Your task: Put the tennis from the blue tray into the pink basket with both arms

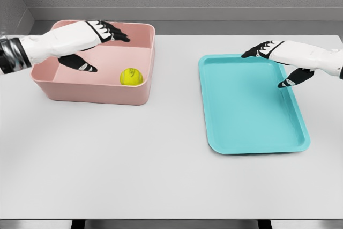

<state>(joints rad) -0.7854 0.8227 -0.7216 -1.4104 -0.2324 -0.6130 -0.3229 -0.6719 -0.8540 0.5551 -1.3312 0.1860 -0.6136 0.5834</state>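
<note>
Tennis ball (131,76) lies in the pink basket (91,92), so both empty, loosely spread hands, left hand (94,44) and right hand (276,60), should lift clear

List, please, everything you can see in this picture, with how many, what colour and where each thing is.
table: one, light grey, fills most of the view.
basket: one, pink, on the table at the left.
tennis ball: one, yellow-green, inside the basket near its right wall.
tray: one, blue-green, flat on the table at the right, with nothing lying on it.
wall: one, grey, behind the table.
left hand: one, white with black fingers, over the basket, fingers spread, holding nothing.
right hand: one, white with black fingers, over the tray's far right corner, fingers spread, holding nothing.
</note>
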